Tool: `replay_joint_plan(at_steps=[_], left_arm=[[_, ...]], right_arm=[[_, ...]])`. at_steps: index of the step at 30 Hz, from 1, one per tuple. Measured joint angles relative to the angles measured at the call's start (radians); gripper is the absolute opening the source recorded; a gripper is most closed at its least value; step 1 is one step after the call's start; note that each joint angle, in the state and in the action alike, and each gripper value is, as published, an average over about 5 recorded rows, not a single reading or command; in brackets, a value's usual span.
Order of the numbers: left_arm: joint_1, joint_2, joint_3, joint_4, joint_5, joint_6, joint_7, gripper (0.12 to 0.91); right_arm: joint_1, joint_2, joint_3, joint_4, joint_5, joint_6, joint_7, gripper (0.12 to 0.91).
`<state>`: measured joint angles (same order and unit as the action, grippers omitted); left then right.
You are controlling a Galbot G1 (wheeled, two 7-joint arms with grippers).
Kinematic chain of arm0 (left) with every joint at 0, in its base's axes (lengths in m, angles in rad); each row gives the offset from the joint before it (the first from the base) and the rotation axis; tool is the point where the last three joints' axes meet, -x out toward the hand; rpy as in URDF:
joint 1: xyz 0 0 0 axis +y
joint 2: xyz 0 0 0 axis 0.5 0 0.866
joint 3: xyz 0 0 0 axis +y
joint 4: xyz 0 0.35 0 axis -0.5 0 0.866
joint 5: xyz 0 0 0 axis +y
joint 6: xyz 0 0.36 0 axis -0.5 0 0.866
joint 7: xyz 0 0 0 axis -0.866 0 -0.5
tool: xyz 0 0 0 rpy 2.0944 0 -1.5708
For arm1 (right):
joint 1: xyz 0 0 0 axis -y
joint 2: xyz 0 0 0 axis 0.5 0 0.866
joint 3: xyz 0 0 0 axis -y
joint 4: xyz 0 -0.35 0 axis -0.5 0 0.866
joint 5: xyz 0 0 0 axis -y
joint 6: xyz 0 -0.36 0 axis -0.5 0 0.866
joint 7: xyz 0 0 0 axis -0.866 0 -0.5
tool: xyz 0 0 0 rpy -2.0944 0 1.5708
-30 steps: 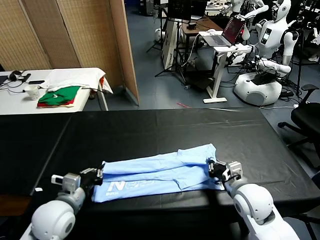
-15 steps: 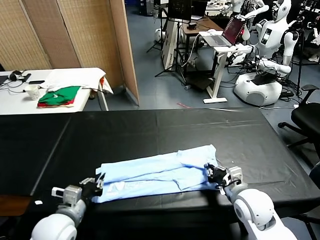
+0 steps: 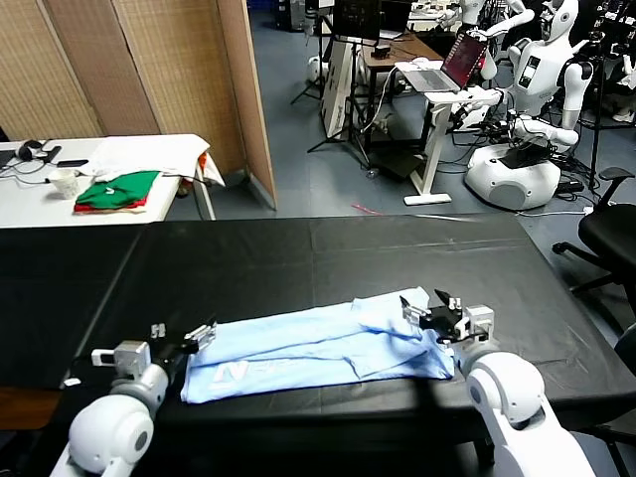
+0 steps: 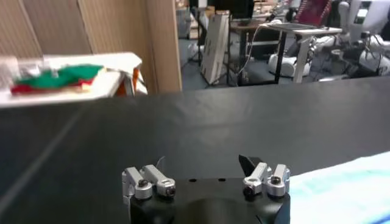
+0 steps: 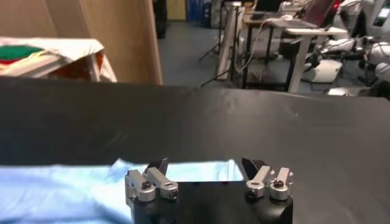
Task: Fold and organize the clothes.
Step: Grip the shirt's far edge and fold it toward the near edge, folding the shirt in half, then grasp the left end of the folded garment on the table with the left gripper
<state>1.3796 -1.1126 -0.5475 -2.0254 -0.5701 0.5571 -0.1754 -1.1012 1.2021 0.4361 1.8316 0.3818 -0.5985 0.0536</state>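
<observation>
The pale light-blue T-shirt (image 3: 318, 343) lies folded in a long strip near the front edge of the black table (image 3: 298, 263), its white printed mark (image 3: 231, 373) at the left end. My left gripper (image 3: 182, 333) is open and empty, just over the shirt's left end. In the left wrist view (image 4: 204, 163) the shirt (image 4: 344, 189) lies off to one side of it. My right gripper (image 3: 430, 308) is open and empty above the shirt's right end. In the right wrist view (image 5: 205, 165) the shirt (image 5: 61, 189) shows beneath and beside the fingers.
A white table (image 3: 40, 204) at the back left holds folded green and red garments (image 3: 117, 189) and a cup (image 3: 65, 182). A wooden partition (image 3: 169, 70) stands behind. Parked robots (image 3: 517, 149) and a desk are at the back right, an office chair (image 3: 611, 234) at the right.
Both grippers were low at the shirt's ends. Now both have opened and lifted, and the shirt lies released on the table.
</observation>
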Motion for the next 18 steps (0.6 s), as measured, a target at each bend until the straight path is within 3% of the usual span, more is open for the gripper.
replay_joint_plan(at_steps=[9,12,14,18], left_arm=[[-0.011,-0.010,0.011,0.060,0.002,0.028,0.008,0.880],[-0.003,-0.006,0.012,0.054,0.008,0.032,0.015,0.788],[0.003,-0.004,0.013,0.048,0.011,0.034,0.019,0.686],[0.010,-0.003,0.013,0.042,0.027,0.033,0.030,0.448]], right_arm=[[0.033,0.025,-0.005,-0.088,-0.006,0.014,-0.003,0.864],[0.039,0.034,-0.006,-0.107,-0.011,0.022,-0.006,0.819],[0.041,0.041,-0.007,-0.117,-0.015,0.028,-0.008,0.784],[0.037,0.054,-0.007,-0.120,-0.031,0.041,-0.009,0.598]])
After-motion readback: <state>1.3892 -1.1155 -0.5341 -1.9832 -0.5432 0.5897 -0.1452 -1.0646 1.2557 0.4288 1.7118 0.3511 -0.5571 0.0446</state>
